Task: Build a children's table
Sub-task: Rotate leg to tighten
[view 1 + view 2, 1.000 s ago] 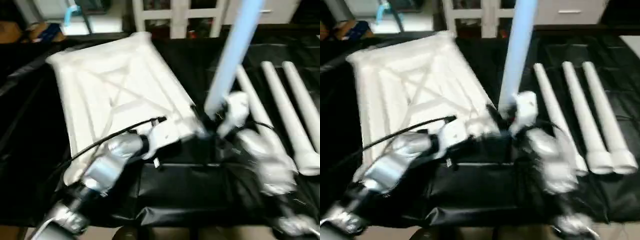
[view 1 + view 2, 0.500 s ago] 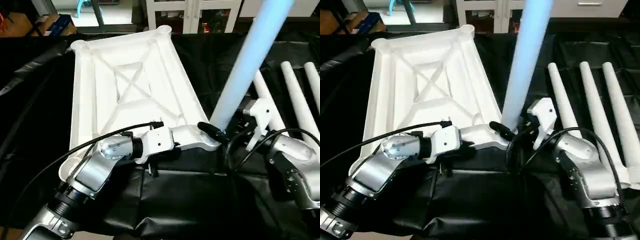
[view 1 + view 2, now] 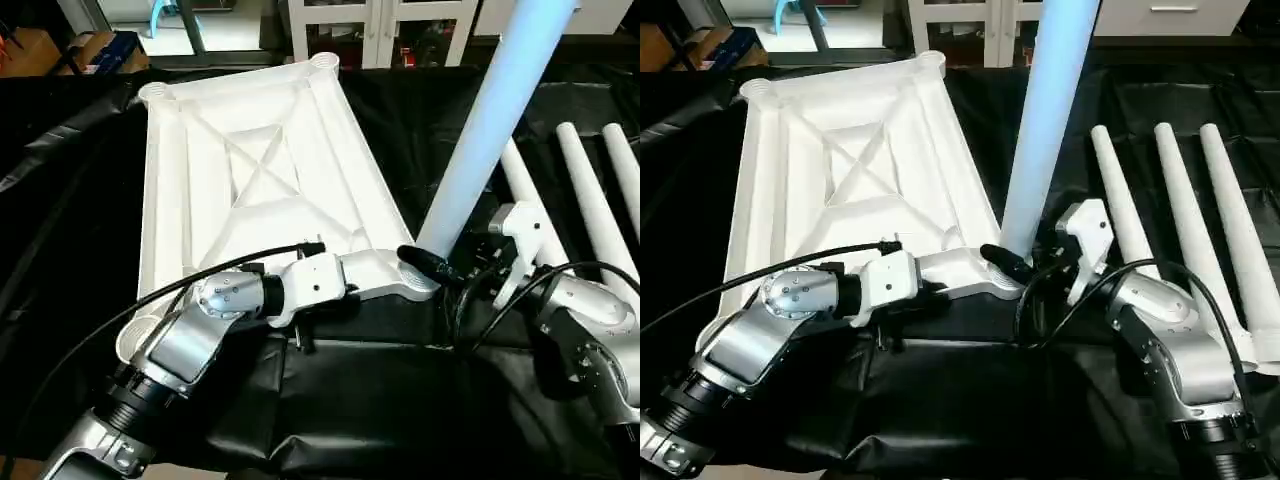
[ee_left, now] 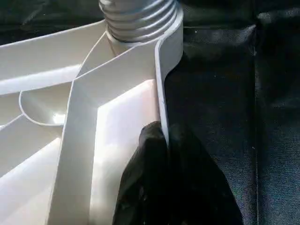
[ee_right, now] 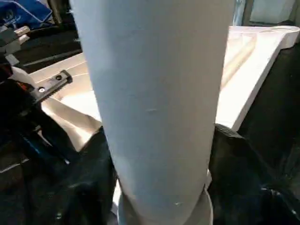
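**Grippers at near corner of table top, one leg standing in socket**

Head views: The left gripper (image 3: 425, 266) was clenched on the rim of the table top (image 3: 250, 180) at its near right corner, black fingers pointing toward the standing leg (image 3: 490, 125). The top lay upside down on black sheeting (image 3: 380, 400), X-ribs up. The leg rose steeply, slightly tilted, from the corner socket. The right gripper (image 3: 1045, 262) sat at the base of that leg; whether it gripped or merely flanked the leg could not be determined. Three spare legs (image 3: 1165, 210) lay side by side on the sheeting to the right, apart from the top. A white shelving unit (image 3: 375, 25) stood behind.

Left wrist view: Black fingers (image 4: 154, 173) were pinched on the thin upright rim wall of the top; a ribbed grey collar (image 4: 138, 18) sat in the corner socket beyond.

Right wrist view: The leg stood between the two dark fingers (image 5: 234, 164), one at each side.
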